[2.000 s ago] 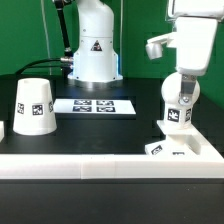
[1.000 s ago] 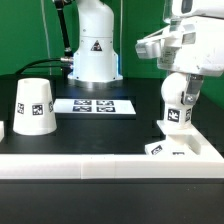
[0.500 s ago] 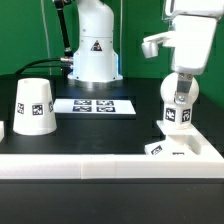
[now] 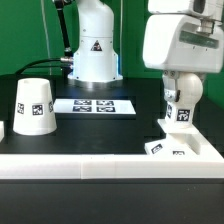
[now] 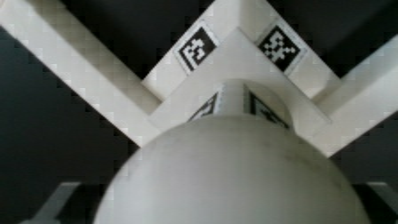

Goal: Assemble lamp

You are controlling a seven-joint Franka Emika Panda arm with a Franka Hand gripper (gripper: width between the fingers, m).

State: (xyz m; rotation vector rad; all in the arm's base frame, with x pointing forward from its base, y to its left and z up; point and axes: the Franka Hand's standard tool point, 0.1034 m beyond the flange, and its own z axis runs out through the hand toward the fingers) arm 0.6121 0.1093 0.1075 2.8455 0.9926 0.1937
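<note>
The white bulb (image 4: 182, 110) stands upright on the low square base (image 4: 176, 150) at the exterior view's right, its tag facing the camera. My gripper (image 4: 181, 86) is shut on the bulb's round head from above. In the wrist view the bulb's head (image 5: 228, 165) fills the middle between the dark fingers (image 5: 50, 203), with the tagged base (image 5: 235, 68) beneath it. The tapered shade (image 4: 33, 106) stands mouth-down at the exterior view's left, far from the gripper.
The marker board (image 4: 93, 104) lies flat in the middle of the black table. The white border wall (image 4: 70, 162) runs along the front, and the base sits in its corner. The arm's white pedestal (image 4: 93, 45) stands behind.
The gripper's body has turned about its vertical axis over the bulb, and its broad side now faces the camera. The bulb stays on the base in the same place.
</note>
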